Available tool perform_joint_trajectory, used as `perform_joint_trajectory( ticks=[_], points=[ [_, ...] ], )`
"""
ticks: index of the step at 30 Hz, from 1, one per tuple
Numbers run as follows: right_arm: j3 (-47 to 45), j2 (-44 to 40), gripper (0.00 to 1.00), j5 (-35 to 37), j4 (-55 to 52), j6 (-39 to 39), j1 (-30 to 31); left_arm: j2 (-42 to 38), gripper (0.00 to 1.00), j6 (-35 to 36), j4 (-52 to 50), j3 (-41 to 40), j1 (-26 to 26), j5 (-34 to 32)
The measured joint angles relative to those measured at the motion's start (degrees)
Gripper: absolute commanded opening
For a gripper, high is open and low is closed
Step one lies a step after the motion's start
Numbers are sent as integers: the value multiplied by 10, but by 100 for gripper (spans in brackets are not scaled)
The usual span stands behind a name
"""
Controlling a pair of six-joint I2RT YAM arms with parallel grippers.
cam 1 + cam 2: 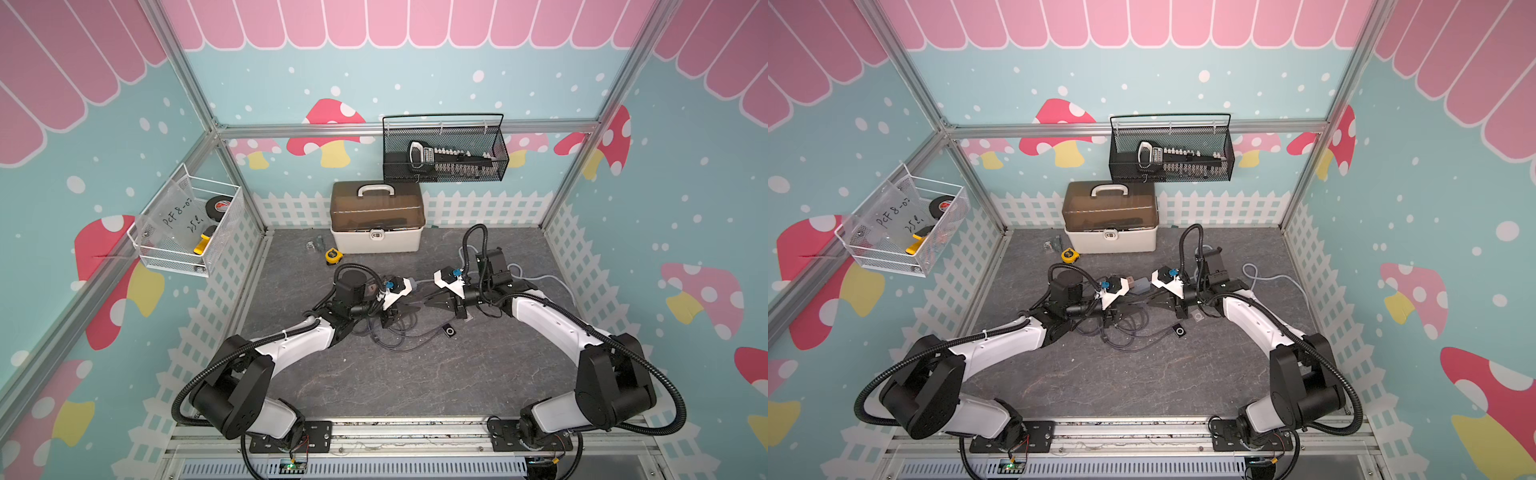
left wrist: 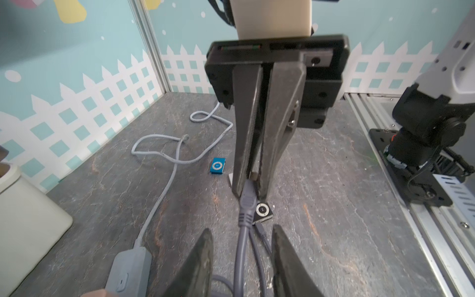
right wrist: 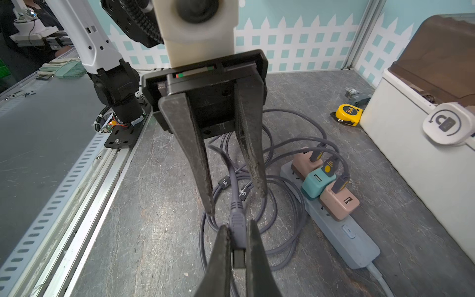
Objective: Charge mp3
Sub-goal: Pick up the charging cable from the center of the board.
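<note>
Three containers: the black mesh basket (image 1: 395, 141) at 12 o'clock on the back wall carries a saw-like tool (image 1: 419, 156); the white wire basket (image 1: 183, 255) at 9 o'clock holds a black tape roll (image 1: 220, 205), a yellow-handled tool (image 1: 202, 243) and a scribbled clear sheet (image 1: 174, 216); the latched case (image 1: 376, 241) on the bench (image 1: 415, 374) hides its load behind a brown lid (image 1: 374, 208). We see the right hand (image 3: 237, 228) clenched on a grey plug (image 3: 236, 221), and the left hand (image 2: 241, 230) released, its fingers (image 2: 200, 257) clear of the grey cable (image 2: 241, 257) between them. That plug lies level along 9-to-3, tip toward 3 o'clock. Our black mp3 (image 1: 450, 329) sits flat, ring up, at 5 o'clock from the hands, too square to give a long axis
</note>
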Motion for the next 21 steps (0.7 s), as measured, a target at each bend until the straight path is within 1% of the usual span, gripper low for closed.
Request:
perform_joint_trajectory(
  ticks=[4,9,15,21],
  points=[
    [2,0,3,-1,0,0,0,8,26,-20,30,0,0,17],
    [2,0,3,-1,0,0,0,22,25,-36,46,0,0,37],
    [2,0,2,-3,-2,0,0,33,12,-47,52,0,1,49],
    [2,0,2,-8,-4,0,-1,38,3,-55,63,0,3,55]
  ],
)
